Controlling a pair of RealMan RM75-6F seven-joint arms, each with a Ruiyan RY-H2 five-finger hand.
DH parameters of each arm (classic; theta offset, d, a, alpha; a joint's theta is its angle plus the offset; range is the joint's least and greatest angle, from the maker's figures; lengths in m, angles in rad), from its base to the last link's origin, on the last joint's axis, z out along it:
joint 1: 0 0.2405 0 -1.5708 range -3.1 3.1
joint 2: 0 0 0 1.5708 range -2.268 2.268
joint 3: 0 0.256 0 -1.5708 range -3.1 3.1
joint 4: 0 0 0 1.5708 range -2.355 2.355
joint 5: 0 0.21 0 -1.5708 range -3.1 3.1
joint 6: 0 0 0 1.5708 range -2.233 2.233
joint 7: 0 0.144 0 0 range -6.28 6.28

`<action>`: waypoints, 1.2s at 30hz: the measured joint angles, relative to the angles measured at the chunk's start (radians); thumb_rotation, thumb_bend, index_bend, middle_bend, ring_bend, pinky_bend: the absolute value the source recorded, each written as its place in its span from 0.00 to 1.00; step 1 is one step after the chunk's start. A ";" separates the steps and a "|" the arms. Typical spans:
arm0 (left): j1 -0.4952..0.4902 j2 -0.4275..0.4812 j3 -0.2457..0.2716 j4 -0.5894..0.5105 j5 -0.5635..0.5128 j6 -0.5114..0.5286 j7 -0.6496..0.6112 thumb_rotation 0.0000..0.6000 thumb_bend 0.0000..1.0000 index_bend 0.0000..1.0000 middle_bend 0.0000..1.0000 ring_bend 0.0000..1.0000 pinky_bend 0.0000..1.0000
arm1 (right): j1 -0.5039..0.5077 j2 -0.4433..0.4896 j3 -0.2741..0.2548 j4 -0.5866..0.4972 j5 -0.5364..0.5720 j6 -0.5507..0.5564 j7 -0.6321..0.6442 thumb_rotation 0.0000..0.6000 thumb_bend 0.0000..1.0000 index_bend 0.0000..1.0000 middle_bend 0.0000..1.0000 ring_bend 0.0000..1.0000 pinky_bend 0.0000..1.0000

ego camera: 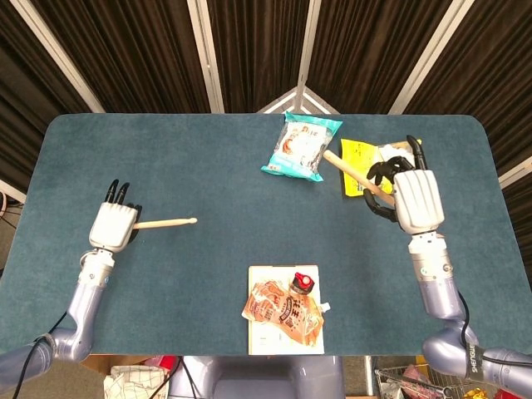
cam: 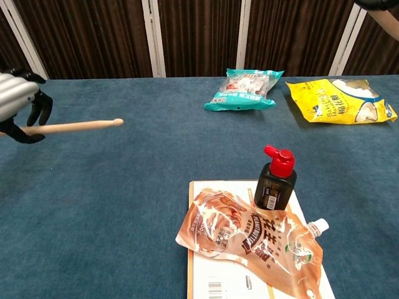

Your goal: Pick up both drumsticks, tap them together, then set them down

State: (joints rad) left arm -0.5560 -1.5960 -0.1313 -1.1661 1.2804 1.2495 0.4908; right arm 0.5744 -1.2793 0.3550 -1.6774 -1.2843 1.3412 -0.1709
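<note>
My left hand [ego camera: 113, 224] grips a wooden drumstick [ego camera: 165, 223] at the table's left side, its tip pointing right toward the middle. In the chest view that left hand [cam: 19, 104] holds the stick [cam: 73, 127] raised off the blue table, nearly level. My right hand [ego camera: 411, 198] at the right grips the second drumstick [ego camera: 344, 167], which slants up and to the left over the yellow bag [ego camera: 359, 156]. Only a sliver of the right hand shows at the chest view's top right corner.
A teal snack bag [ego camera: 301, 146] lies at the back centre beside the yellow bag [cam: 340, 101]. Near the front edge a black bottle with a red cap [cam: 275, 178] stands by an orange pouch [cam: 249, 240] on a white card [cam: 212, 274].
</note>
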 measured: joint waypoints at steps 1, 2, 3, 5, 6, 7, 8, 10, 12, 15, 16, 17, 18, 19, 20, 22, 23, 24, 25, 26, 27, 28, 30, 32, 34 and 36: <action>0.003 0.020 -0.002 -0.029 0.027 0.030 -0.021 1.00 0.46 0.65 0.63 0.11 0.00 | 0.002 -0.002 0.000 0.000 0.001 -0.001 -0.003 1.00 0.50 0.66 0.68 0.39 0.00; 0.006 0.035 -0.003 -0.051 0.048 0.053 -0.038 1.00 0.46 0.65 0.63 0.11 0.00 | 0.005 -0.004 0.001 0.002 0.003 -0.003 -0.007 1.00 0.50 0.66 0.68 0.39 0.00; 0.008 0.051 -0.005 -0.073 0.069 0.075 -0.054 1.00 0.46 0.65 0.63 0.11 0.00 | 0.007 -0.006 0.002 0.003 0.004 -0.005 -0.010 1.00 0.50 0.66 0.68 0.39 0.00; 0.015 0.084 -0.011 -0.122 0.105 0.117 -0.086 1.00 0.46 0.65 0.63 0.11 0.00 | 0.013 -0.010 0.005 0.007 0.009 -0.009 -0.017 1.00 0.50 0.66 0.68 0.39 0.00; 0.018 0.096 -0.014 -0.142 0.114 0.130 -0.098 1.00 0.46 0.65 0.63 0.11 0.00 | 0.016 -0.011 0.007 0.009 0.012 -0.011 -0.021 1.00 0.50 0.66 0.68 0.39 0.00; 0.021 0.112 -0.018 -0.168 0.121 0.140 -0.111 1.00 0.46 0.66 0.63 0.11 0.00 | 0.020 -0.013 0.010 0.009 0.015 -0.014 -0.025 1.00 0.50 0.66 0.68 0.39 0.00; 0.023 0.124 -0.021 -0.187 0.125 0.146 -0.121 1.00 0.46 0.66 0.63 0.11 0.00 | 0.023 -0.015 0.013 0.010 0.019 -0.015 -0.028 1.00 0.50 0.66 0.68 0.39 0.00; 0.027 0.152 -0.031 -0.232 0.136 0.157 -0.146 1.00 0.46 0.66 0.63 0.11 0.00 | 0.029 -0.019 0.020 0.012 0.030 -0.019 -0.033 1.00 0.50 0.66 0.68 0.39 0.00; 0.029 0.172 -0.041 -0.266 0.142 0.163 -0.166 1.00 0.46 0.66 0.62 0.11 0.00 | 0.038 -0.025 0.026 0.019 0.043 -0.027 -0.037 1.00 0.51 0.66 0.68 0.40 0.00; 0.027 0.199 -0.057 -0.319 0.140 0.157 -0.198 1.00 0.46 0.66 0.62 0.11 0.00 | 0.058 -0.038 0.040 0.036 0.052 -0.037 -0.041 1.00 0.52 0.66 0.68 0.40 0.00; 0.025 0.206 -0.063 -0.340 0.135 0.149 -0.213 1.00 0.46 0.66 0.62 0.11 0.00 | 0.065 -0.044 0.045 0.043 0.054 -0.040 -0.040 1.00 0.52 0.66 0.68 0.40 0.00; 0.022 0.212 -0.068 -0.356 0.130 0.140 -0.225 1.00 0.46 0.66 0.62 0.11 0.00 | 0.075 -0.053 0.050 0.051 0.056 -0.044 -0.039 1.00 0.52 0.66 0.68 0.40 0.00; 0.020 0.216 -0.074 -0.373 0.122 0.129 -0.238 1.00 0.46 0.66 0.62 0.11 0.00 | 0.082 -0.061 0.054 0.058 0.058 -0.047 -0.037 1.00 0.52 0.66 0.68 0.40 0.00; 0.016 0.221 -0.083 -0.395 0.108 0.115 -0.256 1.00 0.46 0.66 0.62 0.11 0.00 | 0.091 -0.069 0.058 0.066 0.061 -0.051 -0.036 1.00 0.52 0.66 0.68 0.40 0.00; 0.013 0.225 -0.090 -0.412 0.095 0.103 -0.269 1.00 0.46 0.66 0.62 0.11 0.00 | 0.103 -0.082 0.063 0.078 0.064 -0.057 -0.035 1.00 0.52 0.66 0.68 0.40 0.00; 0.004 0.230 -0.109 -0.444 0.060 0.076 -0.288 1.00 0.46 0.67 0.62 0.11 0.00 | 0.123 -0.101 0.070 0.096 0.066 -0.065 -0.032 1.00 0.52 0.66 0.68 0.40 0.00; -0.001 0.232 -0.117 -0.456 0.045 0.065 -0.293 1.00 0.46 0.67 0.62 0.10 0.00 | 0.135 -0.111 0.074 0.109 0.065 -0.070 -0.029 1.00 0.52 0.66 0.68 0.40 0.00; -0.006 0.232 -0.125 -0.466 0.031 0.053 -0.296 1.00 0.46 0.67 0.62 0.10 0.00 | 0.145 -0.119 0.077 0.120 0.064 -0.073 -0.027 1.00 0.52 0.66 0.68 0.40 0.00; -0.014 0.232 -0.136 -0.478 0.013 0.037 -0.300 1.00 0.46 0.67 0.62 0.10 0.00 | 0.154 -0.127 0.079 0.131 0.062 -0.076 -0.024 1.00 0.52 0.66 0.68 0.40 0.00; -0.021 0.232 -0.143 -0.486 0.002 0.027 -0.302 1.00 0.46 0.67 0.62 0.10 0.00 | 0.166 -0.138 0.083 0.146 0.058 -0.080 -0.017 1.00 0.52 0.66 0.68 0.40 0.00; -0.027 0.231 -0.150 -0.491 -0.008 0.017 -0.304 1.00 0.46 0.67 0.62 0.10 0.00 | 0.174 -0.145 0.085 0.157 0.053 -0.082 -0.011 1.00 0.52 0.66 0.68 0.40 0.00; -0.036 0.228 -0.158 -0.495 -0.020 0.006 -0.305 1.00 0.46 0.67 0.62 0.10 0.00 | 0.183 -0.152 0.087 0.168 0.047 -0.084 -0.005 1.00 0.52 0.66 0.68 0.40 0.00; -0.049 0.221 -0.168 -0.496 -0.035 -0.008 -0.307 1.00 0.46 0.67 0.62 0.10 0.00 | 0.201 -0.164 0.090 0.190 0.029 -0.088 0.010 1.00 0.52 0.66 0.68 0.40 0.00; -0.063 0.209 -0.177 -0.494 -0.050 -0.023 -0.310 1.00 0.46 0.67 0.62 0.10 0.00 | 0.217 -0.175 0.090 0.210 0.009 -0.092 0.023 1.00 0.52 0.66 0.68 0.40 0.00; -0.075 0.196 -0.186 -0.492 -0.059 -0.034 -0.317 1.00 0.46 0.67 0.62 0.10 0.00 | 0.228 -0.183 0.086 0.225 -0.006 -0.096 0.028 1.00 0.52 0.66 0.68 0.40 0.00; -0.084 0.186 -0.190 -0.491 -0.064 -0.041 -0.321 1.00 0.46 0.67 0.62 0.10 0.00 | 0.236 -0.187 0.078 0.241 -0.021 -0.100 0.022 1.00 0.52 0.66 0.68 0.40 0.00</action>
State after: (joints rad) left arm -0.6401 -1.4104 -0.3217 -1.6569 1.2160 1.2081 0.1697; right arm 0.8103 -1.4665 0.4333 -1.4363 -1.3049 1.2414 -0.1489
